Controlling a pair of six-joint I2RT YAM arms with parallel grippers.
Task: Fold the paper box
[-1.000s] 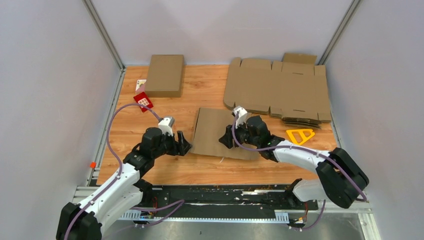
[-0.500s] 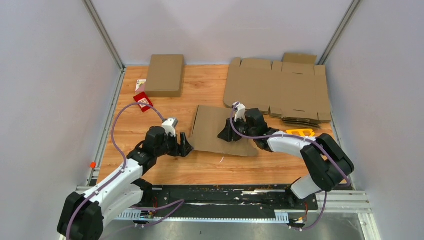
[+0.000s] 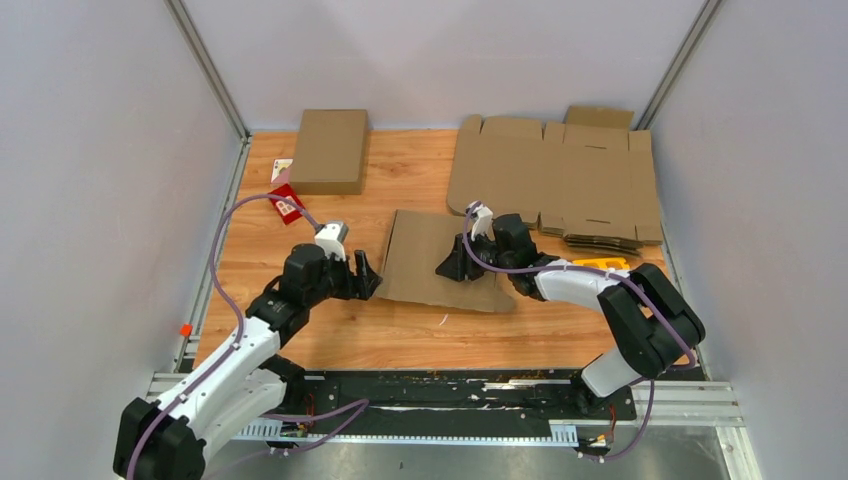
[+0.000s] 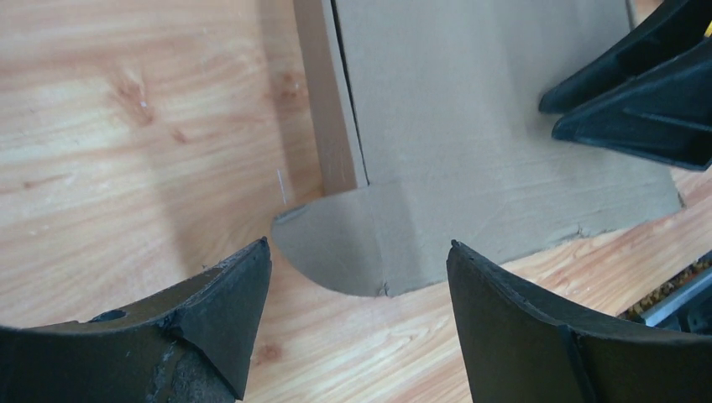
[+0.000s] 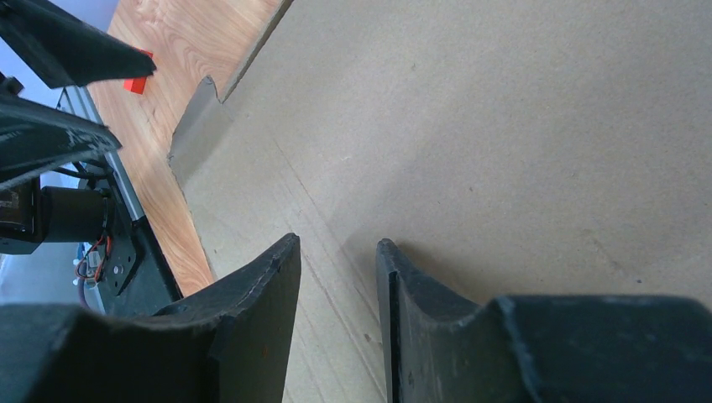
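L fingers (image 4: 227, 311) wide apart by paper box (image 3: 415, 255) corner; R fingers (image 5: 260, 294) narrowly apart, maybe pressing it; contact hidden.

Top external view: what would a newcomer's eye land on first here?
The brown paper box at mid-table draws the eye: the right gripper sits over its panel, jaws slightly apart, and the left gripper stands open at its left edge. A wide pile of flat blanks lies at the far right.
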